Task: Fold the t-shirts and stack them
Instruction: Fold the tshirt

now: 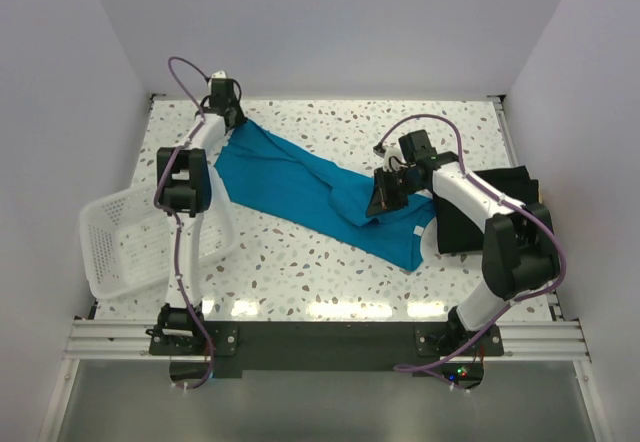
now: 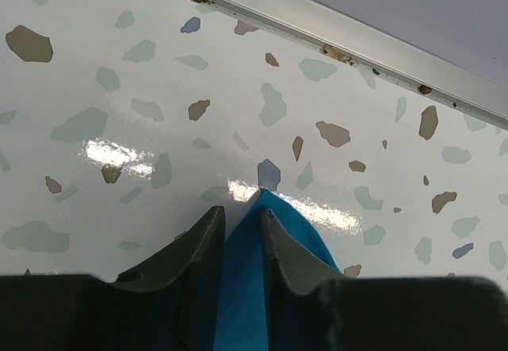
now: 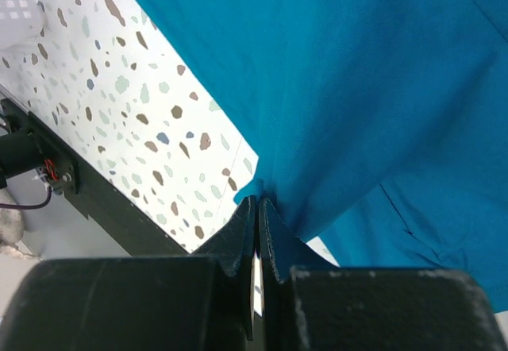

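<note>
**Teal t-shirt (image 1: 290, 182) across the table (image 1: 300, 267)**

We saw it spread diagonally over the speckled top. The right gripper (image 3: 259, 202) was closed, pinching a fold of it. Its far corner lay between the jaws of the left gripper (image 2: 240, 212); we could not tell whether they pressed it. The black t-shirt (image 1: 495, 212) lay at the right side.

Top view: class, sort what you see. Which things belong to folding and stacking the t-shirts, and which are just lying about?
Belongs to the job:
- teal shirt
- black shirt

Just lying about:
- basket
</note>
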